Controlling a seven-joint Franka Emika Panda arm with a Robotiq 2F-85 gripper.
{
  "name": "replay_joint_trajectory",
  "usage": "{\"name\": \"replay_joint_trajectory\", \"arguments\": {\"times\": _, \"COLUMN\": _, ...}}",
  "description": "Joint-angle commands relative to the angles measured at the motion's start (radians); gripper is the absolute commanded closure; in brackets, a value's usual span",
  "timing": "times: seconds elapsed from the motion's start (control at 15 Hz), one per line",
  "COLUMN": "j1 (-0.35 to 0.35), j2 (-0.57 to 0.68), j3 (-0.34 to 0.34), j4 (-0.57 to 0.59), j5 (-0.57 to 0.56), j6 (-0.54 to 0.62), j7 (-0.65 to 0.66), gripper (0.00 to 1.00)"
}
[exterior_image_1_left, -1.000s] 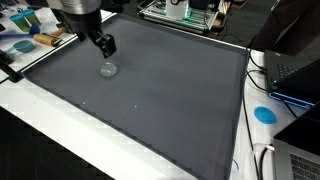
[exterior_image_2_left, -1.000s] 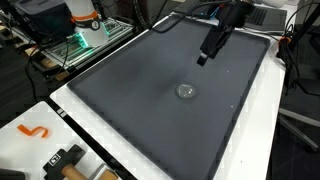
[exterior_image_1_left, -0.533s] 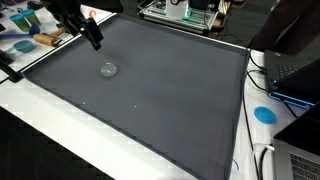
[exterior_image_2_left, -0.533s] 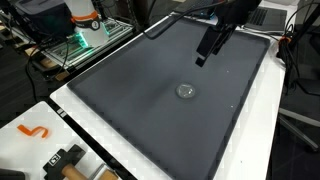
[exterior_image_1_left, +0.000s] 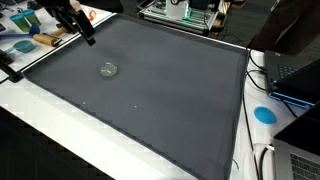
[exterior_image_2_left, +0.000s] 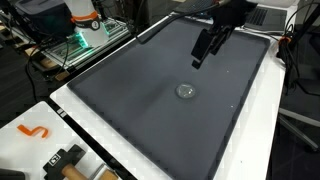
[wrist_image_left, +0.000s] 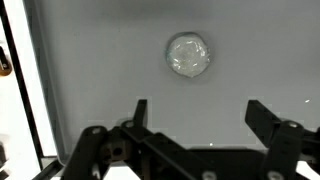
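Note:
A small clear round lid-like object (exterior_image_1_left: 108, 69) (exterior_image_2_left: 185, 90) lies flat on the dark grey mat (exterior_image_1_left: 160, 90) (exterior_image_2_left: 150, 110). In the wrist view the same object (wrist_image_left: 188, 55) sits ahead of my fingers. My gripper (exterior_image_1_left: 88, 40) (exterior_image_2_left: 199, 59) (wrist_image_left: 198, 112) hangs open above the mat, apart from the object, nearer the mat's edge. Nothing is between its fingers.
White table border (exterior_image_1_left: 60, 130) rings the mat. A blue disc (exterior_image_1_left: 264, 114) and a laptop (exterior_image_1_left: 295, 75) lie at one side. Blue and brown items (exterior_image_1_left: 25, 42) sit near the arm. An orange hook (exterior_image_2_left: 33, 131) and black tool (exterior_image_2_left: 65, 160) lie on the white edge.
My gripper has drawn away from the clear object toward the mat's edge and risen slightly. It stayed open. The object has not moved.

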Motion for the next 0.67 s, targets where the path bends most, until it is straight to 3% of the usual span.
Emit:
{"name": "replay_joint_trajectory", "arguments": {"times": 0.0, "j1": -0.002, "j2": 0.001, "j3": 0.004, "j4": 0.004, "j5": -0.002, "j6": -0.004, "j7": 0.001, "gripper": 0.0}}
{"name": "replay_joint_trajectory", "arguments": {"times": 0.27, "j1": -0.012, "j2": 0.013, "j3": 0.007, "j4": -0.009, "j5": 0.034, "j6": -0.005, "j7": 0.039, "gripper": 0.0}}
{"name": "replay_joint_trajectory", "arguments": {"times": 0.6, "j1": -0.031, "j2": 0.025, "j3": 0.011, "j4": -0.101, "j5": 0.053, "j6": 0.084, "j7": 0.011, "gripper": 0.0}}
